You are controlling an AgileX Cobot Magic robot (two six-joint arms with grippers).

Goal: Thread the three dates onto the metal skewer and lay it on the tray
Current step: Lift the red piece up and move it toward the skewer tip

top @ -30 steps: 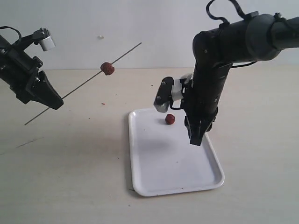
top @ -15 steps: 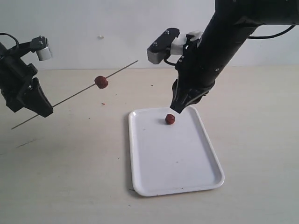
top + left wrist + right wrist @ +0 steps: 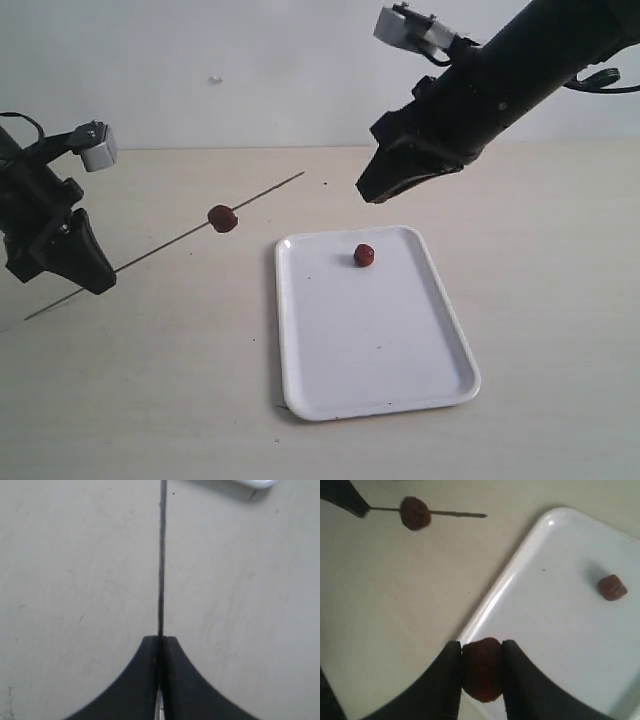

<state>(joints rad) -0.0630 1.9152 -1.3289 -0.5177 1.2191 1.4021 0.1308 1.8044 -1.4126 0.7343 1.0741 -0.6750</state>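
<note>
In the exterior view, the left claw (image 3: 98, 280) is hanging over the table (image 3: 150, 400), clenched on the metal skewer (image 3: 160, 250) near its lower end. The rod is slanting upward and away, with one skewered date (image 3: 222, 218) sitting past its middle. The tray (image 3: 400, 380) is lying flat on the table, and a loose date (image 3: 364, 255) is resting on it near its far end. The right claw (image 3: 370, 190) is hovering in the air just beyond that end. In the left wrist view, the fingers (image 3: 140, 680) are pressing together on the skewer (image 3: 161, 555), which is running straight out from between them. In the right wrist view, the right claw (image 3: 481, 650) is gripping a third date (image 3: 481, 672) between its fingers, above the tray's rim (image 3: 490, 605).
</note>
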